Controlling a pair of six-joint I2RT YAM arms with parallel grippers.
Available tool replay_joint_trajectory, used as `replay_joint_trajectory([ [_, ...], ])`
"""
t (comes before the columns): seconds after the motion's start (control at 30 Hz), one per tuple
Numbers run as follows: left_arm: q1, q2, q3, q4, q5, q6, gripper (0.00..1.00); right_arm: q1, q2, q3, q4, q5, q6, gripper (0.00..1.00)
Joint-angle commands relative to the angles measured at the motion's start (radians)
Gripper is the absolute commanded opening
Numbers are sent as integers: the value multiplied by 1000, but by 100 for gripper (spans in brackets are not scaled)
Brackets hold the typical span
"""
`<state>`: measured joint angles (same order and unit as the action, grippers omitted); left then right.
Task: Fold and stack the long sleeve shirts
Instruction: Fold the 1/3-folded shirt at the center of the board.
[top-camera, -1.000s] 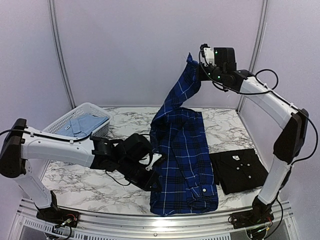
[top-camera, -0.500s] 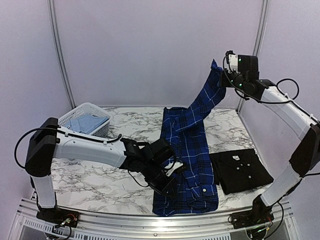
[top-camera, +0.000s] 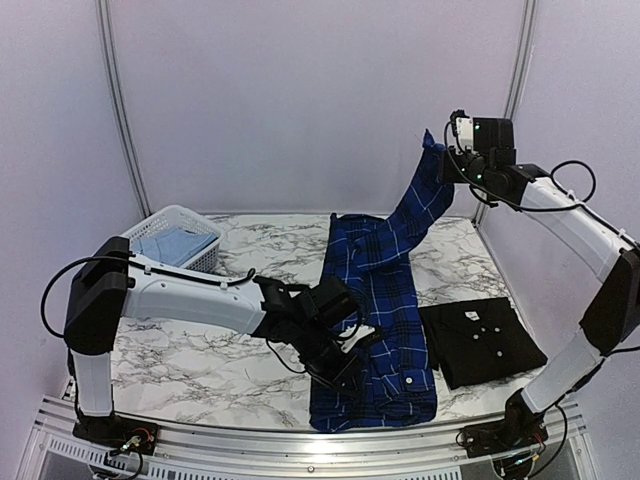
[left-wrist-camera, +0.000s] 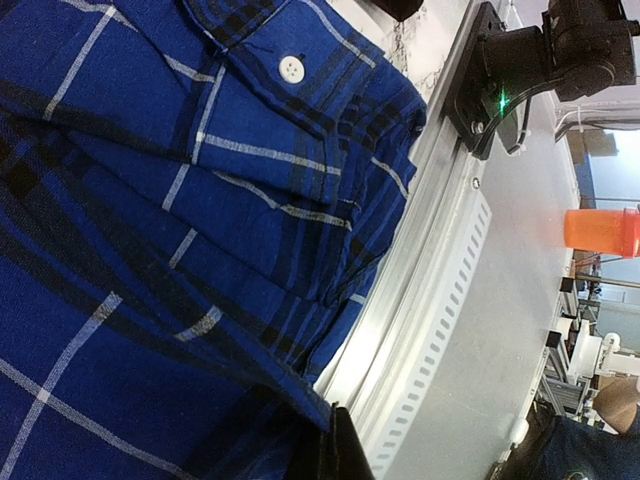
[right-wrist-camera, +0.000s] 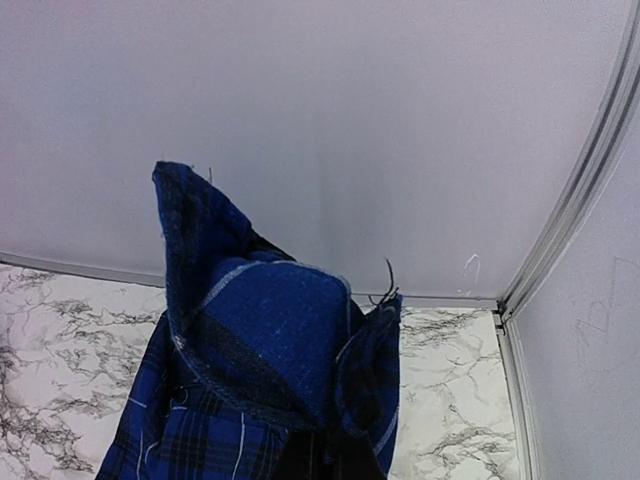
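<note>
Over the last second the right arm had swung from above the rear middle of the counter out toward its rear right corner, carrying a sleeve with it, while the left arm had reached further right and toward the near edge. The royal-blue-and-navy plaid button-up shirt (top-camera: 375, 300) lay lengthwise down the middle of the white-and-grey marbled counter (top-camera: 200, 370), its hem at the near edge and one sleeve drawn up off the surface toward the rear right. The right fingers (top-camera: 444, 163) were closed tight on that sleeve's end, which bunched and flopped over them in the wrist view. The left fingers (top-camera: 350, 378) were closed too, pinching a fold of the same shirt by its near left edge. A plain black folded shirt (top-camera: 485, 340) sat near the near right corner, and a pale blue shirt (top-camera: 175, 245) rested in the white plastic lattice basket (top-camera: 140, 235) at the rear left. The cloth looked light, thin and limp: it sagged between the two grips and creased where it lay, so it would likely slide and wrinkle rather than hold a shape. Seams, cuffs and hem corners seemed the surest places to pinch, being thicker layers less prone to slip out.
</note>
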<state>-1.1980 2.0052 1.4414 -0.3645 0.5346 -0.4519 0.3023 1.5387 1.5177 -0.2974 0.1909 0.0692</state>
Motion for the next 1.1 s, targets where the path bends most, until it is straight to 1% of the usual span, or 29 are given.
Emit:
replay_joint_trajectory([
  [0.0, -10, 28, 39, -18, 29, 8, 0, -6, -64, 47, 4, 5, -20, 0],
  [0.4, -11, 94, 103, -18, 40, -7, 1, -6, -58, 59, -12, -63, -17, 0],
  [0.53, -11, 126, 117, -17, 49, -17, 2, -5, -67, 9, -13, -81, 0, 0],
  [0.6, -11, 140, 117, -18, 53, -21, 5, -4, -85, -39, -6, -91, 14, 0],
  [0.67, -11, 150, 118, -17, 54, -22, 9, 0, -105, -97, 4, -106, 33, 0],
  [0.87, -12, 175, 155, -14, 53, -21, 26, 31, -174, -271, 23, -156, 99, 0],
  [1.0, -5, 133, 160, -13, 45, -14, 44, 83, -227, -392, 35, -162, 128, 0],
  [1.07, 8, 91, 151, -13, 40, -12, 51, 110, -252, -440, 37, -169, 142, 0],
])
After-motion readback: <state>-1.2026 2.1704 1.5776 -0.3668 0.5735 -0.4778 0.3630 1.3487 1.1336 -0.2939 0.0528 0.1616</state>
